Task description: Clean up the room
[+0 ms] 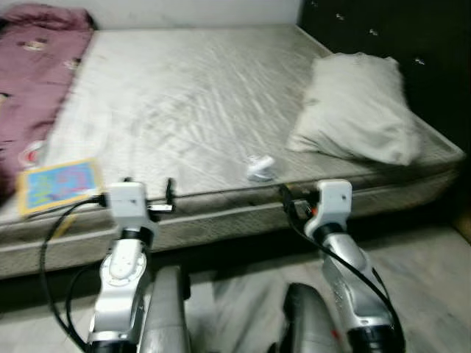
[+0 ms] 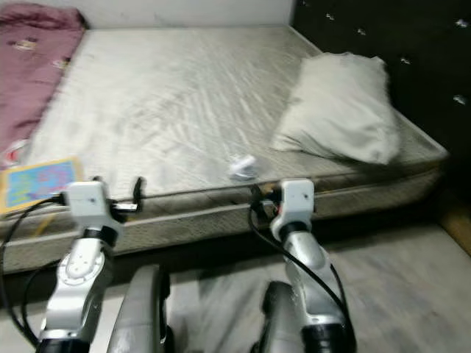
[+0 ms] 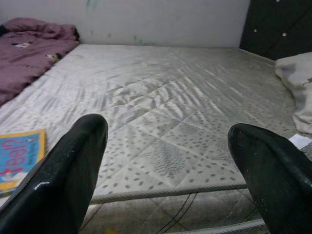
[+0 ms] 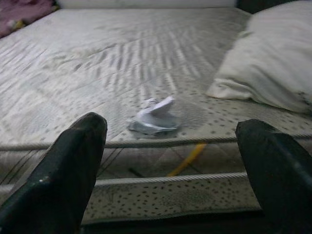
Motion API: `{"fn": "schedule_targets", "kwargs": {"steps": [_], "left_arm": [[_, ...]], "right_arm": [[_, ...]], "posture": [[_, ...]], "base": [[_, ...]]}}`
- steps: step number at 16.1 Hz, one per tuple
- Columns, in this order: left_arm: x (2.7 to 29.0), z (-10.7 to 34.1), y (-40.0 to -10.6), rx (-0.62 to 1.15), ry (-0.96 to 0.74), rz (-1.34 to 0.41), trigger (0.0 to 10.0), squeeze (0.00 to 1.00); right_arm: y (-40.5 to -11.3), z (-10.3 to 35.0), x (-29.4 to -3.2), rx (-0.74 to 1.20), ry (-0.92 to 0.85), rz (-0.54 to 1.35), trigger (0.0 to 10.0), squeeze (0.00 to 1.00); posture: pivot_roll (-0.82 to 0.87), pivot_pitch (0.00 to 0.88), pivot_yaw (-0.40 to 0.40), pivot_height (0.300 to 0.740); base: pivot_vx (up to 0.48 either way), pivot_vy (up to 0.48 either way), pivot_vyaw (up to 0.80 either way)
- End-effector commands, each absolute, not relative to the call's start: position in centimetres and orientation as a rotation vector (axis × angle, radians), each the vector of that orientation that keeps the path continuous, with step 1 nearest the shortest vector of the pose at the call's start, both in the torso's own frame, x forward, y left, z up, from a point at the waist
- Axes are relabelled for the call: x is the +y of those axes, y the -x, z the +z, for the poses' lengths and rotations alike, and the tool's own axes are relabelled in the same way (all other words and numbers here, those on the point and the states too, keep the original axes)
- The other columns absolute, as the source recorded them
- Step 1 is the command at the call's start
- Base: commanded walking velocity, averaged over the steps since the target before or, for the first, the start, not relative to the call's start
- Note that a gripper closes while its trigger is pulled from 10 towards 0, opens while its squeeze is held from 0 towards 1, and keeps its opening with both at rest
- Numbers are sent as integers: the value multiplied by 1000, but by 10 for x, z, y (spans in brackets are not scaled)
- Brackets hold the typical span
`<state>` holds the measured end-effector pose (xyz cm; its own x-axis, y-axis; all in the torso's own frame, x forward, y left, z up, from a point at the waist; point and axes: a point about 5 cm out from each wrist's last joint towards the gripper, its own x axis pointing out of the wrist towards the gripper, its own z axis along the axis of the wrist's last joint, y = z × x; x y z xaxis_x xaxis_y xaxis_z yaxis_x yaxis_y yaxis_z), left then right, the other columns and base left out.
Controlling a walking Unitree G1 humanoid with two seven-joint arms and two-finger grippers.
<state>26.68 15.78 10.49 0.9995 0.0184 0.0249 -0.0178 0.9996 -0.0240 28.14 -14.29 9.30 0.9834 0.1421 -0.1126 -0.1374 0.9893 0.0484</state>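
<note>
Both arms are raised at the near edge of the bed, so this reads as the approach step: nothing is picked up yet. The right gripper [image 4: 170, 161] has its two black fingers spread wide, and the crumpled white paper [image 4: 155, 117] lies just beyond the fingertips, between them and slightly toward the left-hand finger, resting on the mattress [image 1: 191, 110] close to its piped edge. The next move, by my judgement, calls for pushing the right gripper forward over the edge and lowering it so the fingers straddle the wad before closing; the paper is light and loosely balled, so a nudge could roll it away.

The left gripper [image 3: 168, 165] also stands wide apart, facing bare quilted mattress. Off to the outer side of its left finger lies a flat children's book [image 1: 59, 184] with a bright yellow-and-blue glossy cover, near the bed's edge.

The mattress is pale grey-beige, stitched in diamond quilting with a small speckled print and corded seams along its side. Farther out, beyond the right finger of the right gripper, a soft, slumped off-white pillow [image 1: 357, 110] lies against a dark headboard [image 1: 412, 37]. Farthest off, a rumpled maroon blanket [image 1: 33, 73] is bunched at the far left.
</note>
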Motion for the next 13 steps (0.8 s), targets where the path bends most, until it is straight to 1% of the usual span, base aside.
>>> {"fn": "schedule_targets", "kwargs": {"steps": [1, 13], "left_arm": [[163, 104, -266, -22, 26, 33, 10000, 0], [162, 105, -267, -21, 41, 16, 10000, 0]], "right_arm": [[-284, 98, -136, 95, -40, 171, 10000, 0], [-286, 98, -137, 98, -65, 159, 10000, 0]], "posture": [[48, 2, -28, 542], [47, 19, -25, 542]], "base": [[315, 0, 800], [352, 0, 0]]}}
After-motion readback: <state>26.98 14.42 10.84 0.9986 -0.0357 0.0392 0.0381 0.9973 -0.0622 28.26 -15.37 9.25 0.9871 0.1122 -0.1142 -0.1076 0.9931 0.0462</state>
